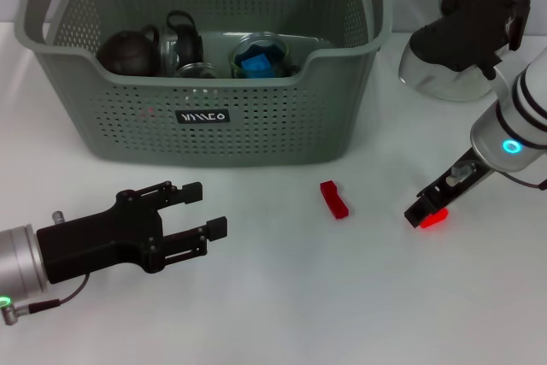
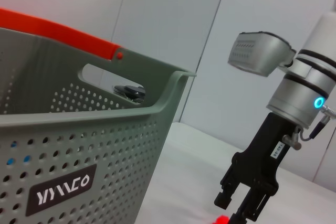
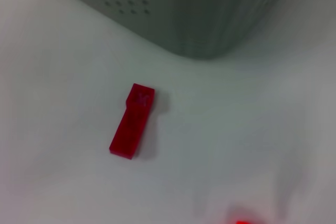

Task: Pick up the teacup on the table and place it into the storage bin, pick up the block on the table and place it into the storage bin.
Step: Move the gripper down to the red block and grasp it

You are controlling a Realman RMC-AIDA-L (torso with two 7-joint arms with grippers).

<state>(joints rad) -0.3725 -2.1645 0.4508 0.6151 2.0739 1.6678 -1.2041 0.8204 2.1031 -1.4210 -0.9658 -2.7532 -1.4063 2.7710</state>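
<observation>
Red flat plastic block (image 1: 334, 199) lies on white table (image 1: 282, 297), near side of grey-green perforated storage bin (image 1: 214, 126). Right gripper (image 1: 425, 213) just right of it, fingers unclear; left gripper (image 1: 198, 210) spread, idle. Next: descend on bright red piece under right gripper.

The left gripper (image 1: 198, 208) hovers low over the table in front of the storage bin (image 1: 205, 117), near its left front corner, its black body lying almost level and its two fingers spread apart, tips pointing toward the bin's right side. The right gripper (image 1: 425, 213) hangs to the right of the bin, well apart from it, angled steeply down with its tips just above the table; a red glow shows at them, and whether its fingers are parted cannot be made out. A ring light glows on the right wrist
</observation>
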